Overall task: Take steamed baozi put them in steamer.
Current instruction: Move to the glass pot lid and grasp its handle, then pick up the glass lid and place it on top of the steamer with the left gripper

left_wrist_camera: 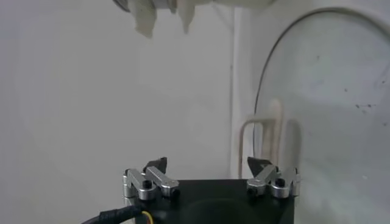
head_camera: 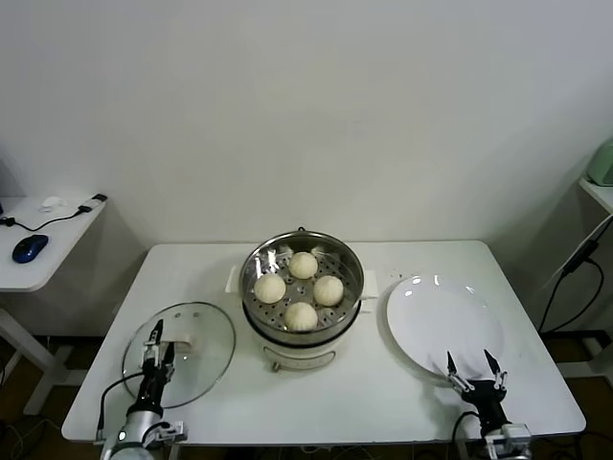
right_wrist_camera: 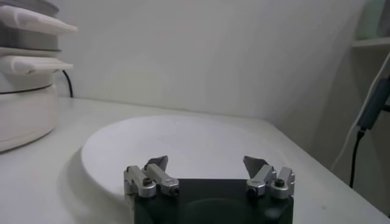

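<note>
Several cream-white baozi (head_camera: pixel 301 278) lie on the perforated tray inside the round steel steamer (head_camera: pixel 257 259) at the table's middle. The steamer's white base (right_wrist_camera: pixel 24 109) also shows in the right wrist view. My left gripper (head_camera: pixel 159 340) is open and empty, low at the front left over the glass lid (head_camera: pixel 201 359). My right gripper (head_camera: pixel 471 366) is open and empty at the front right, at the near rim of the white plate (head_camera: pixel 431 321). In the wrist views both grippers (left_wrist_camera: pixel 208 164) (right_wrist_camera: pixel 208 162) hold nothing.
The glass lid with its white handle (left_wrist_camera: pixel 268 131) lies flat left of the steamer. The flat white plate (right_wrist_camera: pixel 183 143) lies right of it with nothing on it. A side desk with a blue mouse (head_camera: pixel 29 247) stands at far left. Cables hang at far right.
</note>
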`<state>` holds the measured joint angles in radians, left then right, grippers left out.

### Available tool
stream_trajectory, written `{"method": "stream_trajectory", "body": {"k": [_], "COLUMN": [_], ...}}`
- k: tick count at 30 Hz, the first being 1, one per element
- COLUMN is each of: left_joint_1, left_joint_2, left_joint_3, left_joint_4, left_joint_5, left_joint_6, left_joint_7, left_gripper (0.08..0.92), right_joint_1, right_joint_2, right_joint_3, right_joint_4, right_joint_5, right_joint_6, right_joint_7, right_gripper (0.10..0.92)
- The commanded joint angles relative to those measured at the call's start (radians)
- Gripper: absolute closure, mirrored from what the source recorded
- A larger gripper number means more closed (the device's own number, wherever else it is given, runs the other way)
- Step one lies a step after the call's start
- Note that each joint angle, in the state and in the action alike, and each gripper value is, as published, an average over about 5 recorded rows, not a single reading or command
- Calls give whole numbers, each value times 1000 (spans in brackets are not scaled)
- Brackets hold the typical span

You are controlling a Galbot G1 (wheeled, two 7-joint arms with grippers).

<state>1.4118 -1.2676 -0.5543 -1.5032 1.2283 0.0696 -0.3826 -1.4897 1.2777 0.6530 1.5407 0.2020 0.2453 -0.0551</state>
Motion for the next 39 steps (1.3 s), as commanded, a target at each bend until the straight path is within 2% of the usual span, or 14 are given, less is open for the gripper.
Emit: {"method": "stream_trajectory", "body": {"k": [1, 17, 24, 26, 29, 34, 39], "left_joint_1": [-40, -47, -20, 3, 59, 150, 121], "left_joint_2": [-21, -43, -35, -16, 36, 133, 177], "left_joint_3": [10, 6, -15, -29, -56, -109, -82], "left_joint_4": [47, 74, -42, -113, -255, -511, -702], "left_joint_5": [23, 8, -31, -53, -117, -228, -201], "left_joint_6": [56, 45, 49, 65, 127, 283, 423], "left_joint_7": [-1, -38, -20, 9, 85, 279, 437], "left_gripper": [199, 641, 826, 860, 869, 869, 869], "right_joint_1": [-7, 9, 9, 6, 0, -7, -15], "right_joint_2": [11, 19, 21, 20, 18, 14, 9], "right_joint_3": [2, -7, -6, -4, -1, 6, 4], "right_joint_4": [-11, -13, -8, -3, 9, 33, 58], "right_joint_5": [-9, -12, -12, -11, -12, -38, -78], "right_joint_6": [6, -3, -3, -3, -4, -42, -86], "right_joint_7": [4, 3, 4, 4, 7, 33, 53], "right_gripper": [203, 203, 203, 203, 203, 203, 203]}}
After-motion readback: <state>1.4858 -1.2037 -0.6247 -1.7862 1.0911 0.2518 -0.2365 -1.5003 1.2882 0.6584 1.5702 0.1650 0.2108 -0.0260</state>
